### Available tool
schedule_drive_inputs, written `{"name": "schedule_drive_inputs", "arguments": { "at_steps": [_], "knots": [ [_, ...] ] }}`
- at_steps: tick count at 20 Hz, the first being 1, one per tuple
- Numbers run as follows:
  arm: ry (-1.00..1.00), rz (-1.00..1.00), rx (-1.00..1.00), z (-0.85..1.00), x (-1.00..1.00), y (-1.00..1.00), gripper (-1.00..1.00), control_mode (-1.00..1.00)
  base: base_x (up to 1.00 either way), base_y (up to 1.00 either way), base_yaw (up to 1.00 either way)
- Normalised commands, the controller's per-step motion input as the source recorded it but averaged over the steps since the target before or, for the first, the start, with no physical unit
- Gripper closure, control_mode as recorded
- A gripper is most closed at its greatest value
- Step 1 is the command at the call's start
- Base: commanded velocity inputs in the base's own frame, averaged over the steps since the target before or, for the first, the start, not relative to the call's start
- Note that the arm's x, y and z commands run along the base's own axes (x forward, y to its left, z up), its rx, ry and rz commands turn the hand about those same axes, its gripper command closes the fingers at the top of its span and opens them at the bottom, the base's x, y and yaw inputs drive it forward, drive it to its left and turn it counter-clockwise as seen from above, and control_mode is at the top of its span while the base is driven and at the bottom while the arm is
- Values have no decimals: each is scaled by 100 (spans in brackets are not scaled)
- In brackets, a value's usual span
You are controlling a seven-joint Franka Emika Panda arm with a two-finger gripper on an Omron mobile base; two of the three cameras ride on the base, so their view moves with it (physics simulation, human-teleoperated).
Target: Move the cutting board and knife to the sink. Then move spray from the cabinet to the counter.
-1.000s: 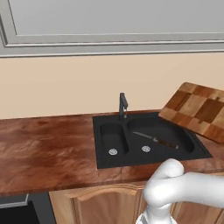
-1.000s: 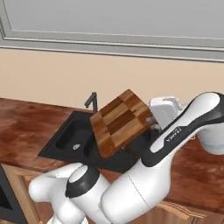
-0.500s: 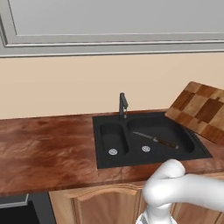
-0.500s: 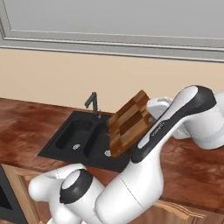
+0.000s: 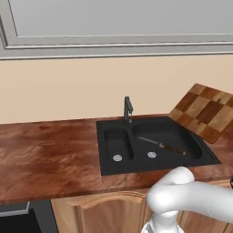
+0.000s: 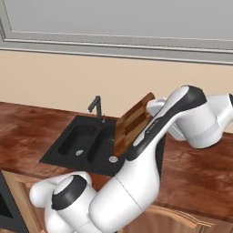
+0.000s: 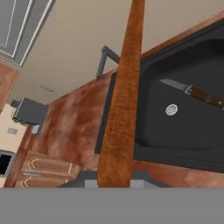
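Pinching the cutting board [image 7: 120,109] edge-on in the gripper [image 7: 114,178], jaws clamped on its near end. Hanging tilted above the sink's [image 5: 136,166] three o'clock rim, over the counter [image 5: 50,154]. Lying diagonally in the larger basin beyond: the knife [image 5: 162,145], open floor around it. Standing at twelve o'clock: faucet [image 5: 128,108].

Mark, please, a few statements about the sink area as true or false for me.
1. The knife lies in the larger basin of the sink. True.
2. The cutting board lies flat on the counter. False: it is held in the air, tilted, beside the sink.
3. The pincer is shut on the cutting board's edge. True.
4. The faucet stands at the front edge of the sink. False: it stands at the back, by the wall.
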Motion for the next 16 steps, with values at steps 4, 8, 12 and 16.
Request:
{"name": "schedule_drive_inputs", "arguments": {
  "at_steps": [4, 8, 12, 16],
  "knots": [
    [0, 0, 0, -3, 0, 0, 100, -100, 0, 0, 0],
    [0, 4, 0, -2, 0, 0, 100, -100, 0, 0, 0],
    [1, 9, 0, -9, 0, 3, 100, -100, 0, 0, 0],
    [10, 6, 0, -19, 0, 17, 100, -100, 0, 0, 0]
  ]
}}
